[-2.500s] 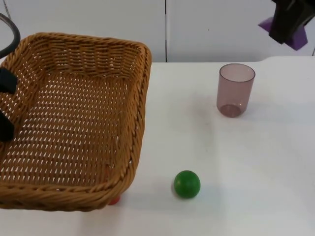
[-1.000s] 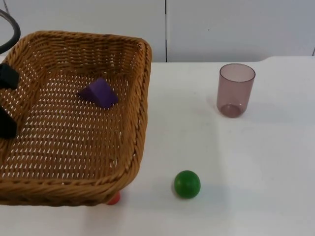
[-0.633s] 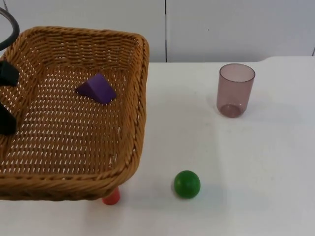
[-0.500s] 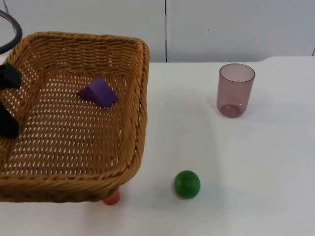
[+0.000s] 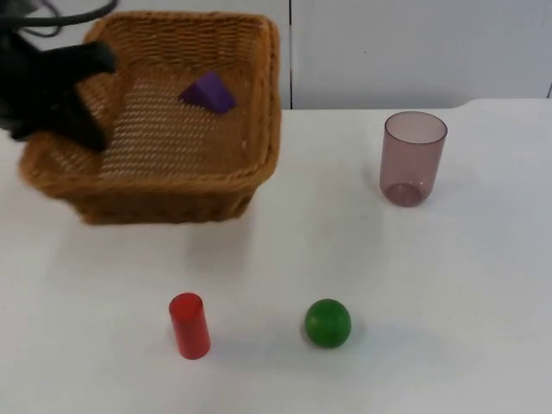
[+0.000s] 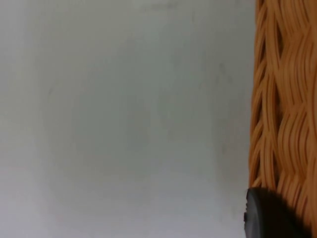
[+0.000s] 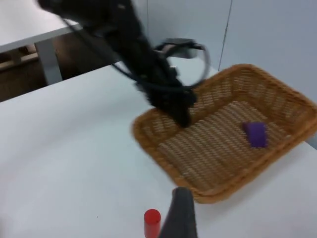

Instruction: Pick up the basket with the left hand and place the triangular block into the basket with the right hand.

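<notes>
The wicker basket (image 5: 164, 185) is held above the table's back left, with the purple triangular block (image 5: 207, 91) lying inside near its far wall. My left gripper (image 5: 76, 97) is shut on the basket's left rim, one finger inside and one outside. In the left wrist view the woven wall (image 6: 285, 99) runs beside a black fingertip (image 6: 267, 215). From the right wrist view the basket's rim (image 7: 163, 148), the block (image 7: 256, 134) and the left arm (image 7: 148, 74) appear from a distance. My right gripper (image 7: 181, 218) hangs well back from the basket, holding nothing that I can see.
A red cylinder (image 5: 189, 325) stands upright near the front, a green ball (image 5: 328, 323) to its right. A translucent brownish cup (image 5: 413, 158) stands at the back right. The grey partition wall closes off the table behind the basket.
The basket with the block in it moved away from the camera to the back left and sank lower. The red cylinder it covered now stands in the open.
</notes>
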Robot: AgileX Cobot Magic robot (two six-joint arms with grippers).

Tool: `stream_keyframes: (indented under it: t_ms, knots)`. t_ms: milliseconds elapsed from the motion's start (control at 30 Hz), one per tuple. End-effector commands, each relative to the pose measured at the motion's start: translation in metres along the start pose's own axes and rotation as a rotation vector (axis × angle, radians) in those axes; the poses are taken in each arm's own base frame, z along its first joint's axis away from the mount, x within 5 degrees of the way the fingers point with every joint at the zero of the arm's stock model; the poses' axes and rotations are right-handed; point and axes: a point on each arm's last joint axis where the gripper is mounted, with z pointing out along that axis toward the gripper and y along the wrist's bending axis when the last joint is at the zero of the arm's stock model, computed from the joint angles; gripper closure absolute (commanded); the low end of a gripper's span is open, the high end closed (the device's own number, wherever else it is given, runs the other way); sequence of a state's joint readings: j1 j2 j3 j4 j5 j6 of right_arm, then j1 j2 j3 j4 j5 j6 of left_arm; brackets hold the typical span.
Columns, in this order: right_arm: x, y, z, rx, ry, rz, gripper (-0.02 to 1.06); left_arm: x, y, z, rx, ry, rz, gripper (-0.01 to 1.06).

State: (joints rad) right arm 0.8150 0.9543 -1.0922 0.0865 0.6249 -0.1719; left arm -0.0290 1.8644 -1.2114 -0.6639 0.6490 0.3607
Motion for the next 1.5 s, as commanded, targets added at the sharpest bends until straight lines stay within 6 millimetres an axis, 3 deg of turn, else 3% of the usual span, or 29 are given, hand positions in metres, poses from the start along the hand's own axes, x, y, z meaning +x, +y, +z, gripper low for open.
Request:
stream_keyframes:
  t_ms: [0,100,133,167,267,400,500,567,600,633,733,800,833,967,1000,1100,1167,1233,1300,1333,1367,1467]
  knots:
    - [0.000,-0.001,0.001,0.004,-0.011,0.011,0.39,-0.021,-0.009,0.026,0.031,-0.017,-0.004,1.05]
    - [0.000,-0.001,0.000,0.004,-0.011,0.013,0.39,-0.037,-0.012,0.058,0.042,-0.005,-0.002,1.05]
    - [0.000,-0.001,0.000,0.004,-0.011,0.013,0.39,-0.042,-0.012,0.076,0.047,0.006,-0.002,1.05]
    - [0.000,-0.001,0.000,0.004,-0.011,0.013,0.39,-0.042,-0.012,0.076,0.047,0.006,-0.002,1.05]
    - [0.000,-0.001,0.000,0.006,-0.011,0.011,0.39,-0.043,-0.008,0.104,0.039,0.025,-0.001,1.05]
    - [0.001,-0.001,0.000,0.006,-0.007,0.010,0.39,-0.037,0.000,0.119,0.020,0.041,-0.009,1.04]
    - [0.001,-0.001,0.000,0.010,-0.004,0.003,0.39,-0.034,0.004,0.125,0.011,0.055,-0.005,0.96]
    - [0.001,-0.002,0.000,0.014,-0.004,-0.003,0.39,-0.034,0.004,0.125,0.008,0.056,0.000,0.79]
    - [0.001,-0.002,0.000,0.017,-0.003,-0.008,0.39,-0.035,0.004,0.125,0.009,0.056,0.003,0.63]
    - [0.001,-0.002,0.000,0.017,-0.003,-0.008,0.39,-0.035,0.004,0.125,0.009,0.056,0.003,0.63]
    - [0.001,-0.003,0.000,0.023,-0.002,-0.015,0.39,-0.038,0.004,0.120,0.004,0.054,0.018,0.21]
    - [0.001,-0.003,0.000,0.023,-0.004,-0.015,0.39,-0.042,0.006,0.111,-0.012,0.035,0.037,0.00]
    - [0.001,-0.003,0.000,0.023,-0.004,-0.015,0.39,-0.042,0.006,0.111,-0.012,0.035,0.037,0.00]
    - [-0.004,-0.004,-0.001,0.037,-0.053,-0.026,0.39,-0.056,0.002,0.069,-0.080,-0.008,0.112,0.00]
    - [-0.004,-0.004,-0.001,0.037,-0.053,-0.026,0.39,-0.056,0.002,0.069,-0.080,-0.008,0.112,0.00]
    - [-0.008,-0.005,-0.002,0.056,-0.101,-0.044,0.39,-0.058,-0.011,0.030,-0.138,-0.001,0.163,0.00]
    - [-0.011,-0.006,-0.002,0.061,-0.136,-0.044,0.39,-0.050,-0.023,0.003,-0.149,-0.023,0.208,0.00]
    - [-0.013,-0.006,-0.002,0.063,-0.153,-0.045,0.39,-0.040,-0.026,-0.006,-0.151,-0.032,0.214,0.00]
    - [-0.015,-0.006,-0.003,0.067,-0.179,-0.045,0.39,-0.015,-0.035,-0.037,-0.152,-0.106,0.235,0.00]
    - [-0.015,-0.006,-0.003,0.067,-0.182,-0.043,0.39,-0.002,-0.034,-0.045,-0.155,-0.114,0.243,0.00]
    - [-0.015,-0.006,-0.003,0.067,-0.182,-0.043,0.39,-0.002,-0.034,-0.045,-0.155,-0.114,0.243,0.00]
    - [-0.015,-0.006,-0.003,0.065,-0.178,-0.019,0.39,0.036,-0.037,-0.084,-0.153,-0.190,0.255,0.00]
